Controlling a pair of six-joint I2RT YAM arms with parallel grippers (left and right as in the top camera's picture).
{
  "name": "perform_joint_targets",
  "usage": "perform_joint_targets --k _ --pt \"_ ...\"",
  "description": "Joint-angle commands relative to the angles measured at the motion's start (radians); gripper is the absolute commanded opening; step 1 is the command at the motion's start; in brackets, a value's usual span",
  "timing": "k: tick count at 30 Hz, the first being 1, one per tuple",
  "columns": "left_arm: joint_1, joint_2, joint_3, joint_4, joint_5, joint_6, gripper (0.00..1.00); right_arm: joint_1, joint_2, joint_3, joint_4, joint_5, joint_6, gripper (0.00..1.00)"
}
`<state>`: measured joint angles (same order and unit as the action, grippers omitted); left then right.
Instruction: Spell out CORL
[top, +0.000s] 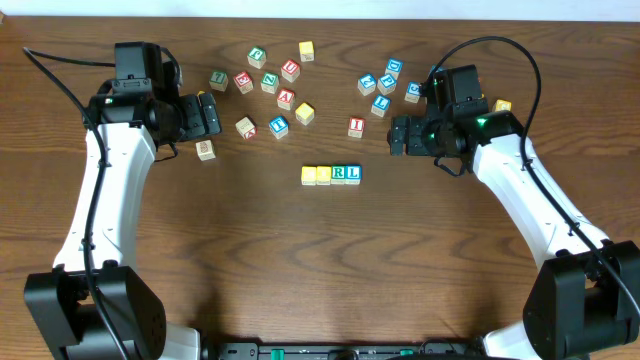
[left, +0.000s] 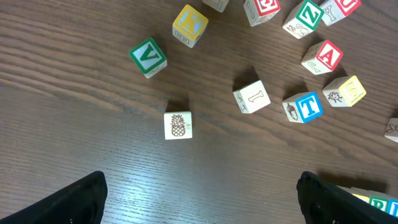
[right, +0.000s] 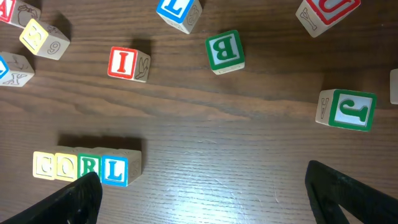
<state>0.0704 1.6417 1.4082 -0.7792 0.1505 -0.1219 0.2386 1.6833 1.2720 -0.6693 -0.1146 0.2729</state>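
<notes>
CORL row (top: 331, 174) lined up at the middle of the tabletop (top: 320, 260).
Two white arms reach in from either side of the wooden surface. The left hand (top: 208, 113) and right hand (top: 398, 135) each have their fingers spread wide with nothing between them, and both are well apart from the row. The row reads two yellow cubes, then green R, then blue L, touching side by side. Loose letter cubes (top: 286, 97) lie scattered beyond it, and a pineapple cube (left: 178, 125) lies near the left hand.

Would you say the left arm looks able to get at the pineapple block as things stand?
Probably yes: the pineapple block lies by itself just ahead of the left gripper, whose jaws are open and empty, with nothing between them.
</notes>
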Motion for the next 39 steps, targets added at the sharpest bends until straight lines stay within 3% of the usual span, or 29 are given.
perform_joint_targets --k 1,39 --pt "0.003 -0.016 0.023 -0.002 -0.013 0.016 0.97 -0.009 -0.025 -0.004 0.000 0.011 -0.009 0.99" --pt "0.003 -0.016 0.023 -0.002 -0.013 0.017 0.98 -0.010 -0.029 -0.004 -0.027 0.011 -0.009 0.99"
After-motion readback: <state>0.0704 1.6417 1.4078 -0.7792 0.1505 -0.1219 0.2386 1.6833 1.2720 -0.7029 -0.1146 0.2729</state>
